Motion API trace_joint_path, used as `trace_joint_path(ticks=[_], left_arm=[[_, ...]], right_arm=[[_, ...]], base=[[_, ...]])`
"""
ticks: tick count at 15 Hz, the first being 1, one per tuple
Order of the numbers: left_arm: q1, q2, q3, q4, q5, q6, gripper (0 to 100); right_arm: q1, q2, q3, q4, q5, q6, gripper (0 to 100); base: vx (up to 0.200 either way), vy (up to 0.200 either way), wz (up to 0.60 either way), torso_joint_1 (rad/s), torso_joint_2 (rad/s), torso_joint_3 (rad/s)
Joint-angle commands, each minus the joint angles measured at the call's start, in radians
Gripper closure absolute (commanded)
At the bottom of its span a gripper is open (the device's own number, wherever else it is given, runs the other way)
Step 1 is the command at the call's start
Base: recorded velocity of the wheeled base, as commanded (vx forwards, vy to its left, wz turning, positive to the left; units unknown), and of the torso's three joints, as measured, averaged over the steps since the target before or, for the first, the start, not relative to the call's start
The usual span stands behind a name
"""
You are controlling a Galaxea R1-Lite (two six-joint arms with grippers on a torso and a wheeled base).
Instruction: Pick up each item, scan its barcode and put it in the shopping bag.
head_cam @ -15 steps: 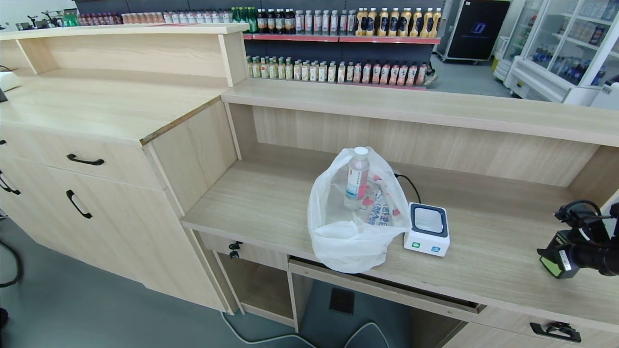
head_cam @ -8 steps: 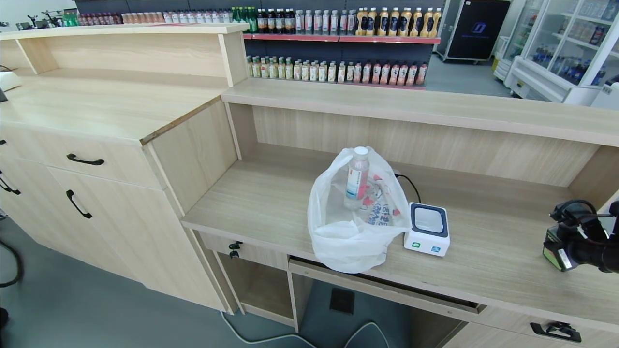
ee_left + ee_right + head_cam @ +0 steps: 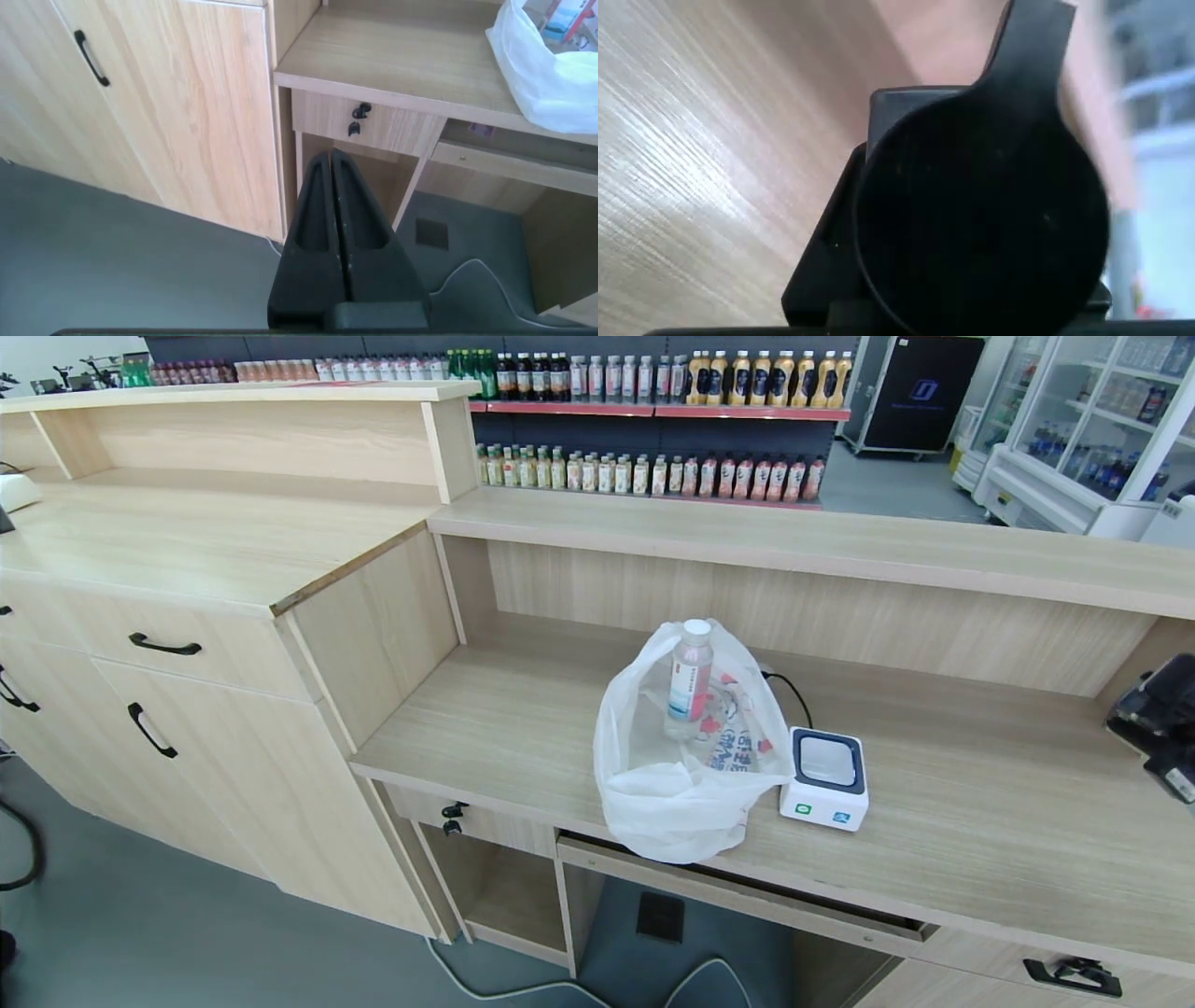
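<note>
A white plastic shopping bag (image 3: 672,793) stands open on the wooden counter (image 3: 980,821). A clear bottle (image 3: 690,681) with a white cap and pink label stands upright inside it. Just right of the bag sits the white barcode scanner (image 3: 825,777), its window facing up. My right gripper (image 3: 1158,719) hangs at the counter's far right end, shut on a dark item (image 3: 980,215) with a white label at its lower edge. My left gripper (image 3: 331,157) is shut and holds nothing, low beside the counter's front, with the bag (image 3: 551,75) off to one side.
A raised wooden ledge (image 3: 794,537) runs behind the counter, and a side wall (image 3: 373,625) closes its left end. A black cable (image 3: 794,691) leads from the scanner to the back. A cabinet with black handles (image 3: 164,645) stands on the left. Shelves of bottles (image 3: 644,471) are behind.
My right arm has moved up and to the right along the counter's end, carrying the dark item; its green face has turned out of sight. Bag, bottle and scanner stay put.
</note>
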Motion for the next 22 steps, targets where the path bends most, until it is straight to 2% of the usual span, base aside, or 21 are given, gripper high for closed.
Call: trace_joint_path(ticks=[1, 2, 4, 7, 8, 9, 10, 11, 14, 16, 18, 22], left_arm=[[-0.001, 0.000, 0.000, 0.000, 0.000, 0.000, 100], [0.000, 0.000, 0.000, 0.000, 0.000, 0.000, 100], [0.000, 0.000, 0.000, 0.000, 0.000, 0.000, 100], [0.000, 0.000, 0.000, 0.000, 0.000, 0.000, 100], [0.000, 0.000, 0.000, 0.000, 0.000, 0.000, 100], [0.000, 0.000, 0.000, 0.000, 0.000, 0.000, 100], [0.000, 0.000, 0.000, 0.000, 0.000, 0.000, 100], [0.000, 0.000, 0.000, 0.000, 0.000, 0.000, 100], [0.000, 0.000, 0.000, 0.000, 0.000, 0.000, 100], [0.000, 0.000, 0.000, 0.000, 0.000, 0.000, 100], [0.000, 0.000, 0.000, 0.000, 0.000, 0.000, 100], [0.000, 0.000, 0.000, 0.000, 0.000, 0.000, 100]], right_arm=[[0.029, -0.282, 0.086, 0.001, 0.289, -0.301, 100], [0.052, -0.306, 0.147, -0.062, 0.364, -0.446, 100], [0.090, -0.355, 0.232, -0.203, 0.447, -0.751, 100], [0.358, -0.384, 0.246, -0.220, 0.458, -1.134, 100], [0.431, -0.384, 0.249, -0.219, 0.458, -1.190, 100], [0.564, -0.384, 0.246, -0.220, 0.455, -1.271, 100], [0.618, -0.383, 0.244, -0.219, 0.452, -1.303, 100], [0.759, -0.398, 0.242, -0.208, 0.430, -1.404, 100], [1.017, -0.464, 0.244, -0.101, 0.238, -1.501, 100], [1.122, -0.523, 0.252, -0.074, 0.151, -1.506, 100], [1.198, -0.544, 0.261, -0.076, 0.143, -1.506, 100], [1.237, -0.570, 0.258, -0.073, 0.143, -1.447, 100]], base=[[0.000, 0.000, 0.00, 0.000, 0.00, 0.000], [0.000, 0.000, 0.00, 0.000, 0.00, 0.000], [0.000, 0.000, 0.00, 0.000, 0.00, 0.000], [0.000, 0.000, 0.00, 0.000, 0.00, 0.000], [0.000, 0.000, 0.00, 0.000, 0.00, 0.000], [0.000, 0.000, 0.00, 0.000, 0.00, 0.000], [0.000, 0.000, 0.00, 0.000, 0.00, 0.000], [0.000, 0.000, 0.00, 0.000, 0.00, 0.000], [0.000, 0.000, 0.00, 0.000, 0.00, 0.000], [0.000, 0.000, 0.00, 0.000, 0.00, 0.000], [0.000, 0.000, 0.00, 0.000, 0.00, 0.000], [0.000, 0.000, 0.00, 0.000, 0.00, 0.000]])
